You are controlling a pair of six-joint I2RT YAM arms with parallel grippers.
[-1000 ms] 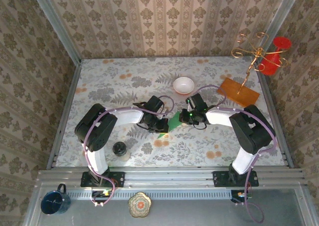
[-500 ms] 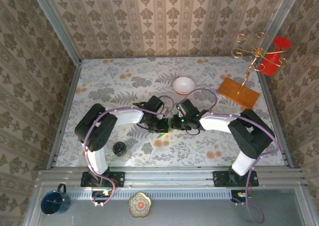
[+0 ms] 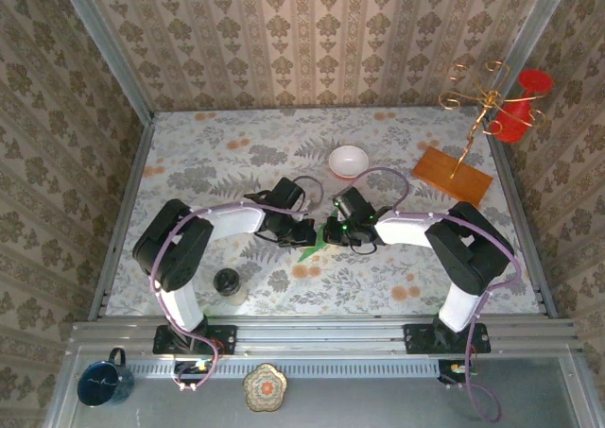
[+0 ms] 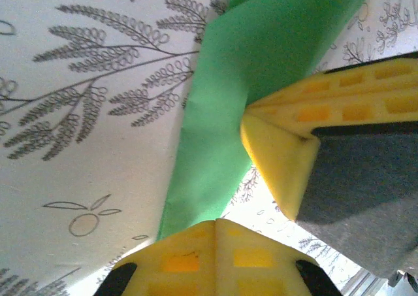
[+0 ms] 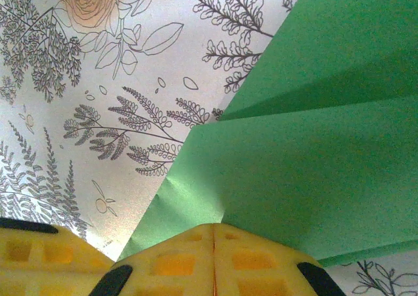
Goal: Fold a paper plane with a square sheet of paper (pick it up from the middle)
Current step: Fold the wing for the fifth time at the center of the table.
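Observation:
The green paper (image 3: pixel 310 251) lies folded on the floral table, mostly covered by the two grippers that meet over it. In the left wrist view the paper (image 4: pixel 261 54) is a creased band running from the top right down under my left gripper (image 4: pixel 216 221), whose yellow fingers are shut tip to tip on its lower end. The right gripper's fingers (image 4: pixel 287 159) press beside it. In the right wrist view layered folds of the paper (image 5: pixel 307 159) spread ahead of my right gripper (image 5: pixel 214 226), shut with its tips down on the sheet. From above, the left gripper (image 3: pixel 303 231) and right gripper (image 3: pixel 332 233) nearly touch.
A white bowl (image 3: pixel 349 161) sits behind the grippers. An orange-brown wooden board (image 3: pixel 452 174) with a gold wire stand (image 3: pixel 477 102) is at the back right, beside a red cup (image 3: pixel 523 102). A dark jar (image 3: pixel 227 282) stands at the front left.
My right gripper has slid left across the paper until it sits against the left gripper. Much less green now shows from above. The left arm has shifted slightly.

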